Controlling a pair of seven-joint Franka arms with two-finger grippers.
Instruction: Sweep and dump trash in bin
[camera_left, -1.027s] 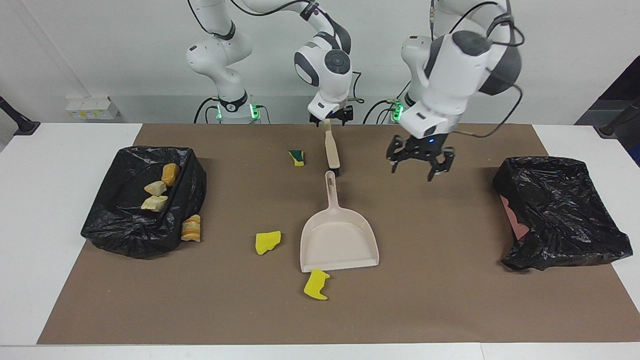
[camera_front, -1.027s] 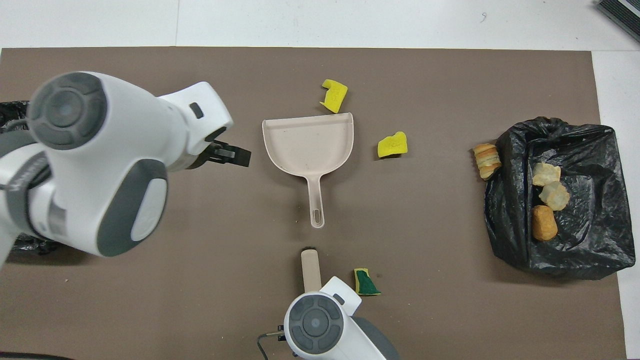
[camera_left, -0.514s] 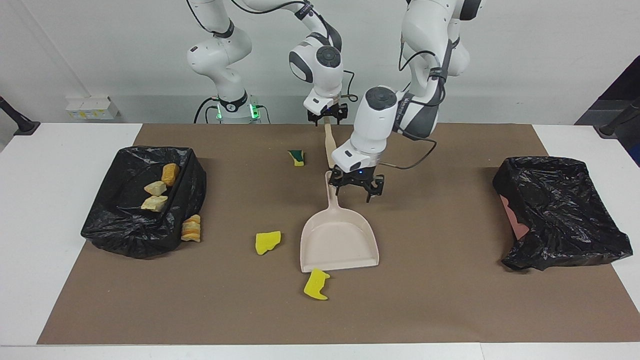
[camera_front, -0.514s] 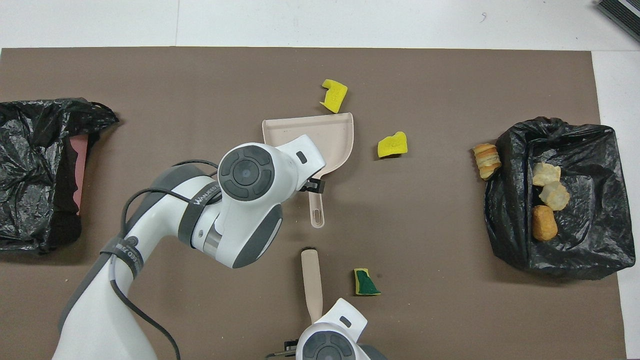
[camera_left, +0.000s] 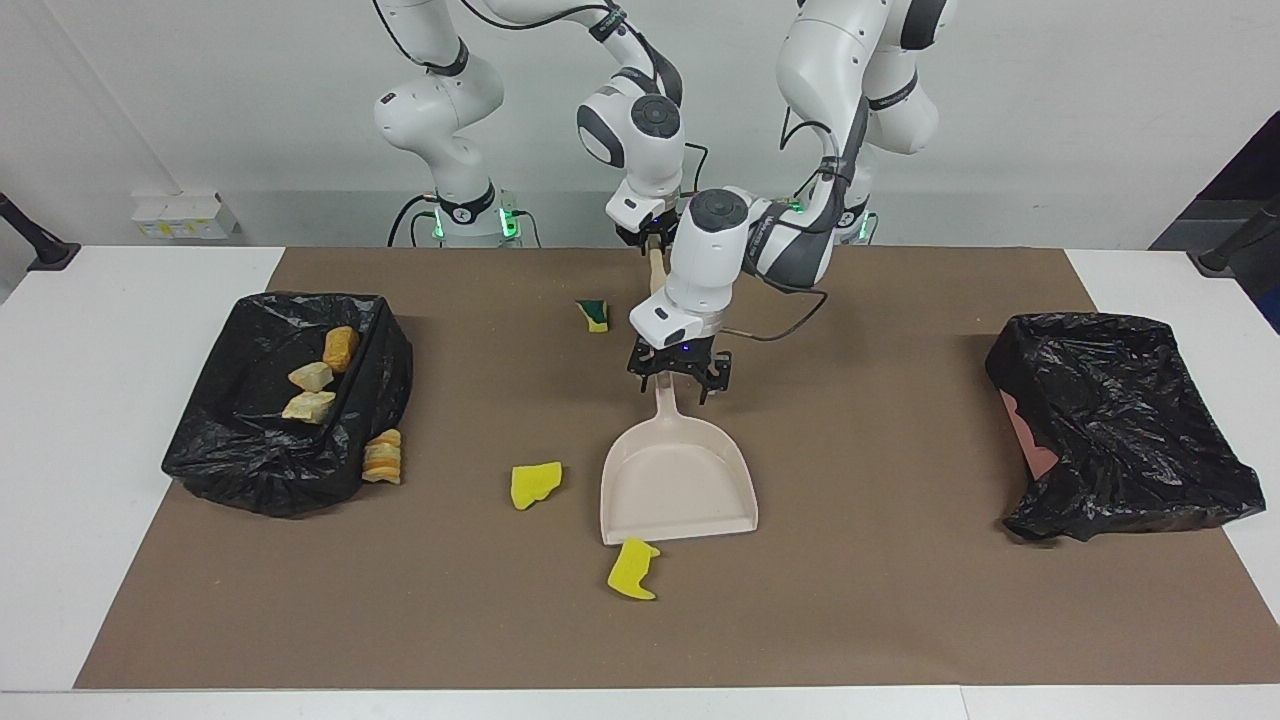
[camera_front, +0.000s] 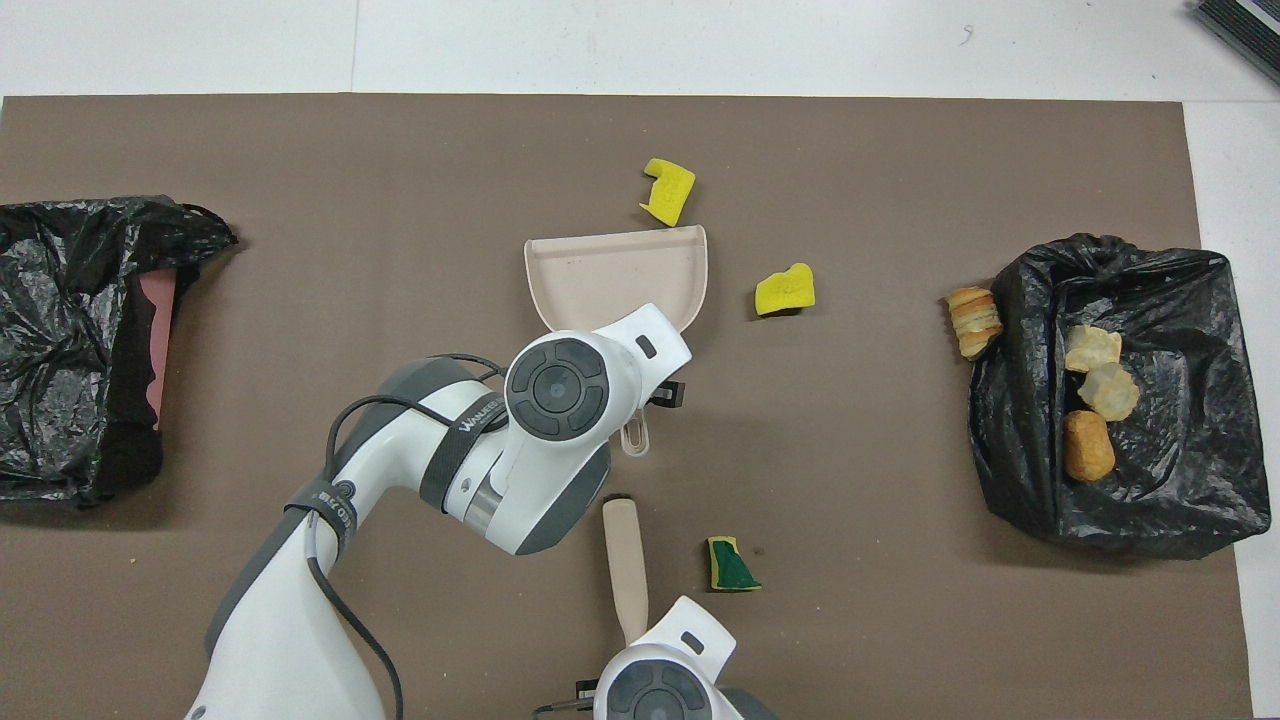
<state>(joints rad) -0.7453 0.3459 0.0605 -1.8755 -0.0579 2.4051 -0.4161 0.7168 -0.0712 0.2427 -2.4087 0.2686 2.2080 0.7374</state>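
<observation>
facing view: the left gripper (camera_left: 680, 380) hangs over the dustpan (camera_left: 678, 478) handle, jaws spread wide and gripping nothing. the right gripper (camera_left: 655, 232), at twelve o'clock from the pan, is clenched on the top of the brush (camera_left: 657, 272) handle. the trash lies scattered: a yellow sponge scrap (camera_left: 535, 484) at nine o'clock from the pan, another (camera_left: 632, 571) at six o'clock just off its lip, a green-backed scrap (camera_left: 594, 314) near the brush. a ridged bread chunk (camera_left: 383, 457) leans against the bag-lined bin (camera_left: 262, 460), with more chunks (camera_left: 318, 376) inside. a second lined bin (camera_left: 1120, 430) sits at the left arm's end.

overhead view: the left arm's wrist hides most of the handle; only its looped tip shows. the pan is smooth, rigid beige plastic with a flat lip and raised sides; the scraps (camera_front: 785, 290) look soft and light, the bin liners (camera_front: 1150, 500) crinkled and glossy.

to do this step well, i judge the left gripper should drop straight, centre the thin handle between its fingers and close firmly, keeping the lip flat on the brown mat (camera_front: 300, 180) so light pieces slide in.
</observation>
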